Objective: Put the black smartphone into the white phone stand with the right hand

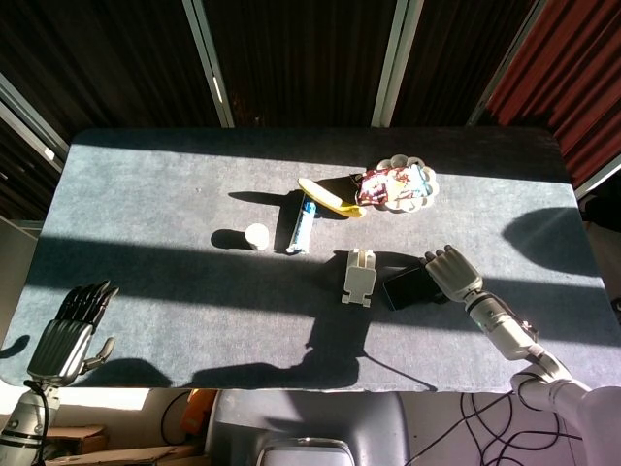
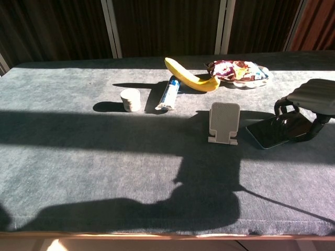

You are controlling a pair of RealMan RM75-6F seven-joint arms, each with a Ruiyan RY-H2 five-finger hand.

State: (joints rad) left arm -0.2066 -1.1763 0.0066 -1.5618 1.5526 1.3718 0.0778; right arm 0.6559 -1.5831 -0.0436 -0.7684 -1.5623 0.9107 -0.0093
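Smartphone (image 2: 276,130): one, right hand (image 1: 453,273) gripping; stand (image 2: 224,122): one.

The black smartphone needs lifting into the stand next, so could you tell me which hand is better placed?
The right hand: its fingers are already at the black smartphone, beside the white phone stand. The left hand sits at the table's near left corner.

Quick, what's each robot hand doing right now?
Left robot hand: holding nothing, fingers apart.
Right robot hand: on the black smartphone, grip unclear.
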